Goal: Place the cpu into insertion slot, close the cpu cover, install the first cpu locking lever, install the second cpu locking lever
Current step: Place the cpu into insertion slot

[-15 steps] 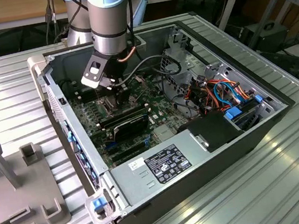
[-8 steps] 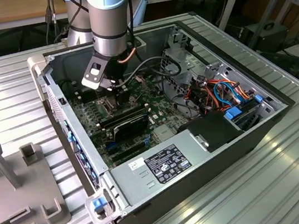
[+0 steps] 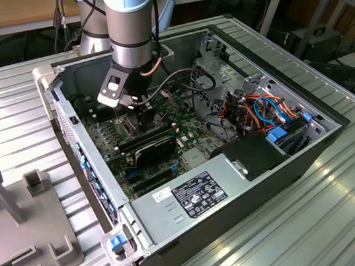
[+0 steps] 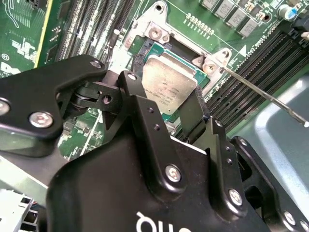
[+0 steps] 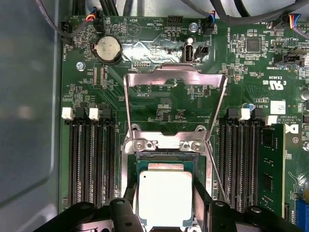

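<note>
Over the green board in both wrist views, the cpu (image 5: 165,200) (image 4: 170,87), a flat square chip with a silvery top, sits between my black fingers (image 5: 131,193). My gripper (image 5: 165,193) (image 4: 166,99) (image 3: 134,104) is closed on its two sides. The chip is directly over the insertion slot (image 5: 166,158) (image 4: 174,48); whether it rests in it I cannot tell. The cpu cover (image 5: 176,71) stands swung open behind the slot, hinged at its screwed bracket. A thin metal locking lever (image 5: 215,174) (image 4: 260,94) lies unlatched beside the slot.
Long black memory slots (image 5: 91,164) flank the socket, with a memory stick (image 5: 273,164) in one. A coin battery (image 5: 107,48) lies beyond the cover. The case wall (image 5: 29,121) is close. In the exterior view, cables (image 3: 260,107) and a labelled power supply (image 3: 193,194) fill the case.
</note>
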Controlling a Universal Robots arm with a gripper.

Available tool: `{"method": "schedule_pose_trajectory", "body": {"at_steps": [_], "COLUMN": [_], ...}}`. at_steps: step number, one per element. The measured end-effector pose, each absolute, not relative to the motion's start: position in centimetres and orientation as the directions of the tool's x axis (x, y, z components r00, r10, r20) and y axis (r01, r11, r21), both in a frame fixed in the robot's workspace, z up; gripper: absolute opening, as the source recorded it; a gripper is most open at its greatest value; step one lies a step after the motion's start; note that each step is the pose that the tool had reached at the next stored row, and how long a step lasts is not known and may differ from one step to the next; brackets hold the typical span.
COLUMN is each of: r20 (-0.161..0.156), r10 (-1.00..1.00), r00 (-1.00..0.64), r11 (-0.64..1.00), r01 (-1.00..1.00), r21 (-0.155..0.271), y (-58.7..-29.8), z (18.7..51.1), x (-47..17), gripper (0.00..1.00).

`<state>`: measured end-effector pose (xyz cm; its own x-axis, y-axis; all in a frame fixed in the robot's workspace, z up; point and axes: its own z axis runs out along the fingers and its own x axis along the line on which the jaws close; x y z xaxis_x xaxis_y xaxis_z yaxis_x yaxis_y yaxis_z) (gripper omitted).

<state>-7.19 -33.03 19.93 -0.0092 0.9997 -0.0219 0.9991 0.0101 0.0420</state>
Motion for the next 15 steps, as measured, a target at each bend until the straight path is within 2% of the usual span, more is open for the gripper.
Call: {"method": "schedule_pose_trajectory", "body": {"at_steps": [15], "r20": [-0.022], "r10": [1.0], "r00": [-0.009], "r11": [0.01], "r01": [0.999], "r21": [0.041], "y": [-33.04], "z": [19.76], "x": [-6.8], "gripper": [0.55]}}
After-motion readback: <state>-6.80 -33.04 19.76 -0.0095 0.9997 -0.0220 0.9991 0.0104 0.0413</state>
